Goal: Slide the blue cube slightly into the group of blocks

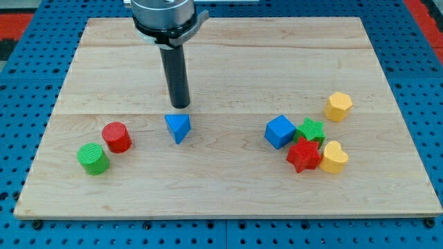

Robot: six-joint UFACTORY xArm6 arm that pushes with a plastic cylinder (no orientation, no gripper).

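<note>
The blue cube (279, 131) lies right of the board's middle, touching the left side of a group: a green star (310, 130), a red star (303, 155) and a yellow heart (335, 158). A yellow hexagon (338, 106) sits apart, above the group. My tip (180, 106) is far to the left of the blue cube, just above a blue triangle (178, 127) and not touching it.
A red cylinder (116, 137) and a green cylinder (93, 158) stand at the lower left of the wooden board (228, 62). The board lies on a blue pegboard surface (21, 104). The arm's head hangs over the board's top edge.
</note>
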